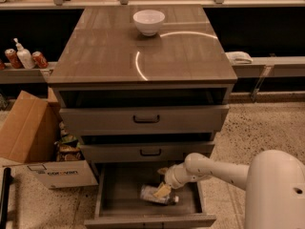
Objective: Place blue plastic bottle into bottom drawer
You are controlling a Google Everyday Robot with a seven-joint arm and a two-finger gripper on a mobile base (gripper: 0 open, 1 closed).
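From where I stand, the bottom drawer (123,197) of the 3-drawer cabinet is pulled well out, and its front edge is nearly cut off at the lower border. The blue plastic bottle (150,194) lies on its side on the drawer's grey floor, right of the middle, with its white cap pointing right. The tool (162,190) sits low inside the drawer, right over the bottle's middle, covering part of it. The tool is not clamped on the bottle but loose from it; the yellowish tip and the clear plastic run together there.

The white arm (214,168) reaches in from the right, and the robot's body (276,190) is cut off at the corner. The middle drawer (150,152) and the top drawer (145,119) each stand slightly out, their insides dark.

A white bowl (148,21) rests at the back of the surface (109,56). To the left a cardboard box (26,130) is partly out of view. On the shelf behind it stand a white pump bottle (23,56) and 2 cans (40,59), with labels too small to read.
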